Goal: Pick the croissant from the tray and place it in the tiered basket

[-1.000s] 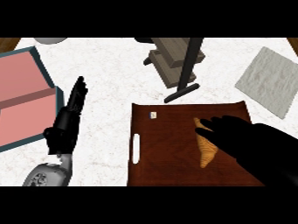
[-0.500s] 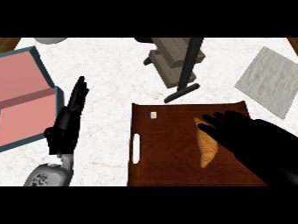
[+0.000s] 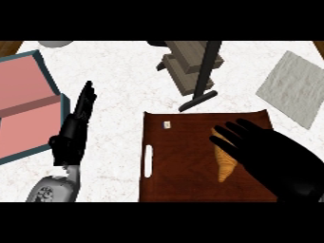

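A golden croissant (image 3: 224, 163) lies on the brown tray (image 3: 178, 161), at its right half. My right hand (image 3: 276, 159) hovers over the croissant's right side with fingers spread and straight, covering part of it; it is open. The tiered basket (image 3: 192, 66) of pale wooden shelves on a dark post stands just beyond the tray's far edge. My left hand (image 3: 74, 128) rests open at the left of the tray, fingers pointing away from me, holding nothing.
A pink box with a teal rim (image 3: 17, 109) sits at the far left. A grey cloth (image 3: 295, 88) lies at the right back. Part of a pale round object (image 3: 54, 43) shows at the top left. A small white tag (image 3: 167, 125) lies on the tray.
My right hand has moved up and slightly left over the tray, now covering more of the croissant. The left hand has not moved.
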Available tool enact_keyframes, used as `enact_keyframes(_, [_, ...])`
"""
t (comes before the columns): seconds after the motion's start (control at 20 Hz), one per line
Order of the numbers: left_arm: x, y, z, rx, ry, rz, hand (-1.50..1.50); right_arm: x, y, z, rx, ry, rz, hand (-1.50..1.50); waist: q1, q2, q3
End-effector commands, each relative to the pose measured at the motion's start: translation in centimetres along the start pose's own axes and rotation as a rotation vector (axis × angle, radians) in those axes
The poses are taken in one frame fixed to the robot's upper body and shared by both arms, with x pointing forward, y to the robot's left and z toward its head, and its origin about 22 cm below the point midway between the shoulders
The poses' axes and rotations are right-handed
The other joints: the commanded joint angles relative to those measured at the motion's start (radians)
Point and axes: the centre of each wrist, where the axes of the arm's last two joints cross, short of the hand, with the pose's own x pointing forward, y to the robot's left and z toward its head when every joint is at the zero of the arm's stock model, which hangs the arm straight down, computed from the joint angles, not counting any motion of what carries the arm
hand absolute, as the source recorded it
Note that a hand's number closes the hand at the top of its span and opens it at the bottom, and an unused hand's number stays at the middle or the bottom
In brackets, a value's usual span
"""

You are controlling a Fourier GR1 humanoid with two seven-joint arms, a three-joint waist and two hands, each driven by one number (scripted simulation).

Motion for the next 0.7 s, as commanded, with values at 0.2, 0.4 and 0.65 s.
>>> enact_keyframes(0.2, [1.1, 1.9, 0.4, 0.005, -0.011, -0.008, 0.00, -1.1, 0.5, -0.7, -0.040, 0.099, -0.005, -1.50, -0.001, -0.002, 0.000])
enact_keyframes(0.4, [-0.2, 1.3, -0.2, -0.003, 0.002, -0.004, 0.00, -3.5, 4.1, -2.5, -0.010, 0.088, -0.020, -1.50, -0.003, 0.000, 0.000])
enact_keyframes(0.65, [-0.7, 2.0, -1.1, 0.006, 0.006, 0.021, 0.00, -4.1, 4.3, -3.4, 0.025, 0.078, -0.059, -1.50, -0.004, 0.000, -0.001])
